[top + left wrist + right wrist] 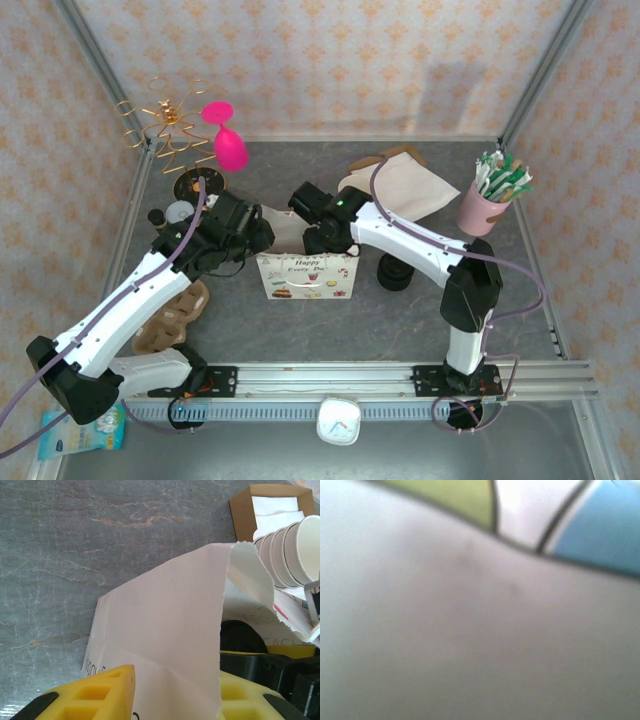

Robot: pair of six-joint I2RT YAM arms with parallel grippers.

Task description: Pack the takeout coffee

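Yellow pads [95, 692] of the left gripper [258, 237] sit narrowly astride the white printed paper bag [308, 278] wall — likely steadying it; right gripper [320, 236] jaws — can't tell.

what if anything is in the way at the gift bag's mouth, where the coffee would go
The right hand hangs over the mouth of the gift bag, so it blocks the way in. The left hand has the bag's wall between its fingers. Whether the takeout coffee is already inside, I cannot tell.
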